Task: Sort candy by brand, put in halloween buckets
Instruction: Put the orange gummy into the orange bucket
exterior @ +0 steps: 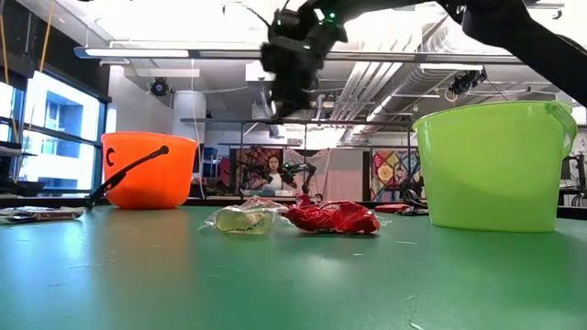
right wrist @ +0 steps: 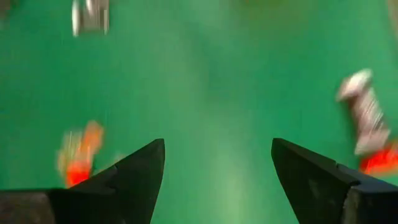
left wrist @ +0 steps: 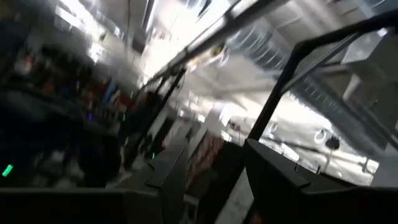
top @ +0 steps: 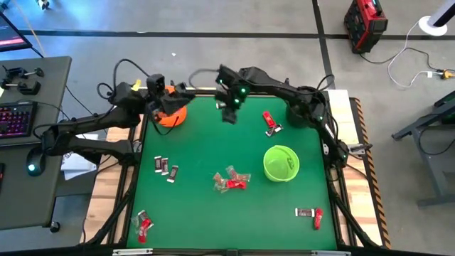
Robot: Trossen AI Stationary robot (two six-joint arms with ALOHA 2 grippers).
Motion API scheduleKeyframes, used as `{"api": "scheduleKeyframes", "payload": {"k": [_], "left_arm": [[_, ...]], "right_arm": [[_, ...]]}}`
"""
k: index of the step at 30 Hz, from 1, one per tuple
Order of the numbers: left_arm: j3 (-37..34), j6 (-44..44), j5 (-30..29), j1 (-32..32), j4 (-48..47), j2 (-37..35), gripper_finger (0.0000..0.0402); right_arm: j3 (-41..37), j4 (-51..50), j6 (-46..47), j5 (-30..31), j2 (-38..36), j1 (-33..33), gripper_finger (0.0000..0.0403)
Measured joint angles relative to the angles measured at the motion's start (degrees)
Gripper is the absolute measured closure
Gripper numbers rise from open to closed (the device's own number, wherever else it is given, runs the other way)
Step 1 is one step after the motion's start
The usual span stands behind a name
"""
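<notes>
The orange bucket [top: 173, 117] [exterior: 147, 170] stands at the table's far left, the lime green bucket [top: 281, 163] [exterior: 495, 165] at the right. Candy lies scattered on the green table: a red and clear cluster [top: 231, 181] [exterior: 303, 218] in the middle, dark pieces [top: 167, 169] at the left, a red one [top: 269, 121] at the far right. My right gripper [top: 229, 108] [right wrist: 217, 162] hangs open above the far middle of the table, holding nothing. My left gripper [top: 170, 98] [left wrist: 208, 149] is over the orange bucket, tipped upward, its fingers apart with nothing seen between them.
More candy lies near the front edge, at the left [top: 142, 224] and at the right [top: 309, 213]. A desk with a keyboard [top: 18, 117] stands left of the table. The green surface between the two buckets is bare below my right gripper.
</notes>
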Motion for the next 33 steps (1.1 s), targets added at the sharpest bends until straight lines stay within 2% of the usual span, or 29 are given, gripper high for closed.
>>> {"api": "scheduleKeyframes", "payload": {"k": [5,9,13,16,20,22,25,27,33], "left_arm": [[0.0,0.0,3.8,-1.6,-8.2,0.0,0.0255],[0.0,1.8,5.3,-4.0,-16.0,0.0,0.0255],[0.0,6.6,4.9,-6.5,-25.8,0.0,0.0255],[0.0,11.1,0.3,-8.3,-33.8,0.0,0.0255],[0.0,18.3,-10.3,-10.9,-43.9,1.1,0.0255],[0.0,23.5,-12.5,-12.1,-46.3,3.0,0.0255],[0.1,32.3,-11.1,-14.1,-46.6,6.8,0.0255],[1.4,37.7,-9.9,-15.4,-48.9,10.0,0.0255],[11.2,61.4,-12.8,-17.7,-69.6,21.6,0.0247]], "right_arm": [[0.0,-13.3,-4.8,0.5,-0.6,0.8,0.0114],[0.0,-13.0,-4.7,1.5,-3.9,0.9,0.0114],[0.0,-12.7,-2.3,6.1,-8.2,0.9,0.0114],[0.0,-12.8,0.0,7.8,-11.2,1.1,0.0114],[0.0,-14.4,2.2,11.6,-16.1,2.5,0.0114],[-1.9,-14.4,3.4,14.2,-19.1,3.4,0.0114],[-10.2,-12.4,7.1,17.6,-26.1,4.6,0.0114],[-19.4,-8.6,11.0,19.7,-32.5,5.6,0.0114],[-50.2,5.8,29.9,23.0,-52.8,11.2,0.0114]]}}
